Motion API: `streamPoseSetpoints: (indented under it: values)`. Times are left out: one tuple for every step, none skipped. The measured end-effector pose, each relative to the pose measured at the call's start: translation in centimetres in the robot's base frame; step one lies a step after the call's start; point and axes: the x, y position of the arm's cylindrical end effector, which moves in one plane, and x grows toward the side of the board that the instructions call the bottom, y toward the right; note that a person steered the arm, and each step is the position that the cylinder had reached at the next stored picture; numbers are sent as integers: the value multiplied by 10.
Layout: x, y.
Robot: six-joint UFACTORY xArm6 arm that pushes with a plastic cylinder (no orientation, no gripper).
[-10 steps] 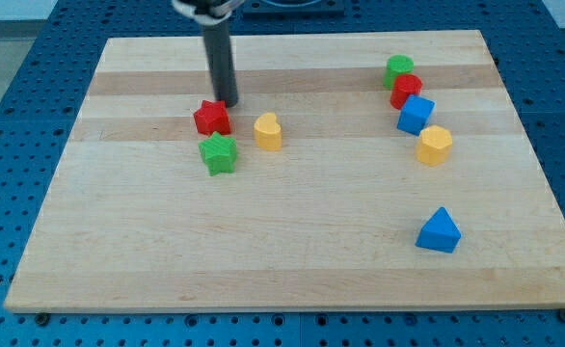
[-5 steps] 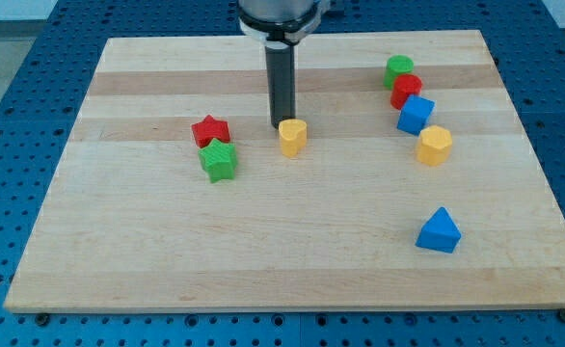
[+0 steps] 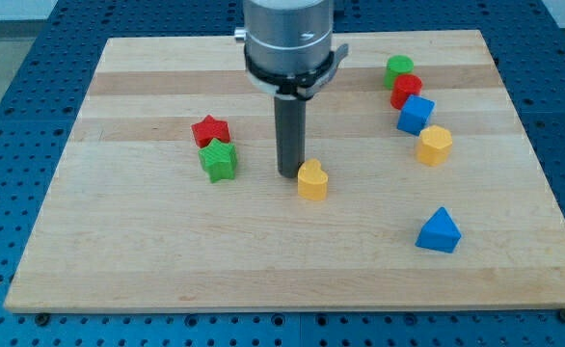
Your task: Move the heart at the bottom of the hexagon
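Note:
The yellow heart [image 3: 312,180] lies near the board's middle. My tip [image 3: 289,173] stands right against the heart's upper left side. The yellow hexagon [image 3: 435,145] sits at the view's right, up and to the right of the heart, at the lower end of a line of blocks. The rod [image 3: 290,135] rises straight up from the tip to the arm's grey body.
A red star [image 3: 209,129] and a green star [image 3: 219,159] sit touching at the left. Above the hexagon stand a blue cube [image 3: 415,114], a red block [image 3: 405,91] and a green block [image 3: 398,69]. A blue triangle [image 3: 439,231] lies at lower right. The wooden board [image 3: 119,251] ends at blue pegboard.
My tip moved from beside the red star to the right and toward the view's bottom, pushing the yellow heart down and right. The red and green stars shifted a little toward the view's bottom; the other blocks kept their places.

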Motion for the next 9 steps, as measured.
streamPoseSetpoints:
  values:
    - [14,0]
    - [18,-3]
    - [41,-26]
    - [42,-30]
    - [42,-10]
    - [42,31]
    - [42,65]
    - [40,77]
    - [54,42]
